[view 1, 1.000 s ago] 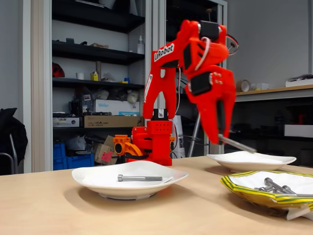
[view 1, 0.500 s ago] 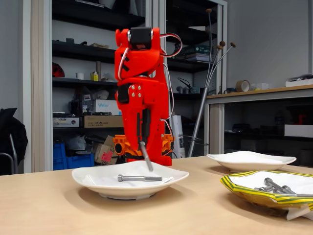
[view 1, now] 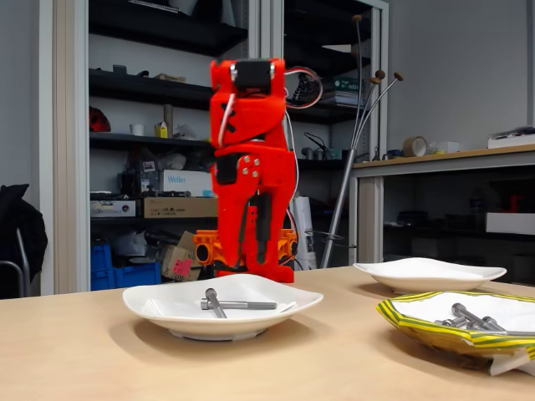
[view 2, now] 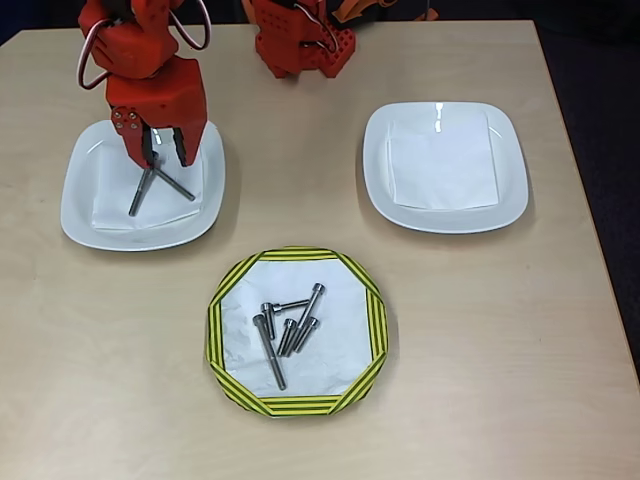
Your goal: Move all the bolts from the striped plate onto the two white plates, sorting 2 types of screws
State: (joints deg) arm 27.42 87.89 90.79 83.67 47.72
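My red two-finger gripper (view 2: 160, 152), jaws apart, hung over the left plain white plate (view 2: 85, 200); remaining grey metal bolts (view 2: 288, 330) (six) lay diagonally away on the yellow green-striped plate (view 2: 222, 330).

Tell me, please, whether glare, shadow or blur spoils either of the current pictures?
Overhead view: small glare spots on the right white plate's far rim; the bolts in the striped plate are sharp. Fixed view: soft shadows lie under the left white plate; the tool is slightly blurred by motion, while the shelves behind look dim.
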